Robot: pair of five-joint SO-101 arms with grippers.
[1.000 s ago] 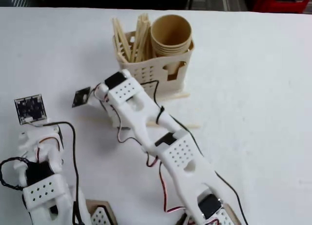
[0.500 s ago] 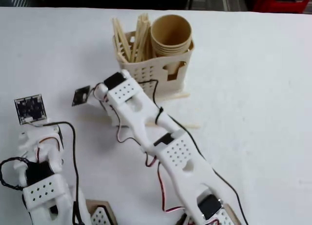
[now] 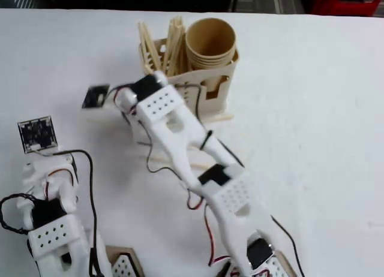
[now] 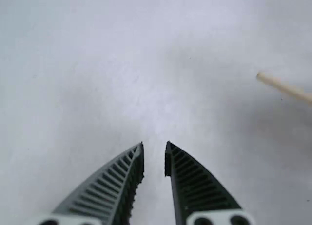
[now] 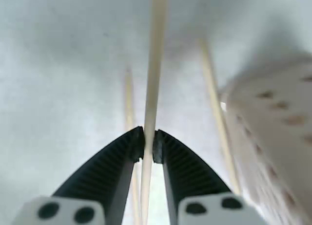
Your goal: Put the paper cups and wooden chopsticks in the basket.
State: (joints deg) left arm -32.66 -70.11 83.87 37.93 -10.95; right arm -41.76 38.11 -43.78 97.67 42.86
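Right gripper clamped on one chopstick, just beside basket. Left gripper empty, jaws narrowly parted, well apart from basket. Looks done: paper cups stacked in basket, bundle of chopsticks alongside. Left to do: held chopstick, plus two loose chopsticks on table near basket. From above, arm covers right gripper's tips and parts of loose chopsticks.

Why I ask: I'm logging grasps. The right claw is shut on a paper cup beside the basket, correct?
No: the right claw is shut on a wooden chopstick instead, as the right wrist view shows. The basket is beside it.
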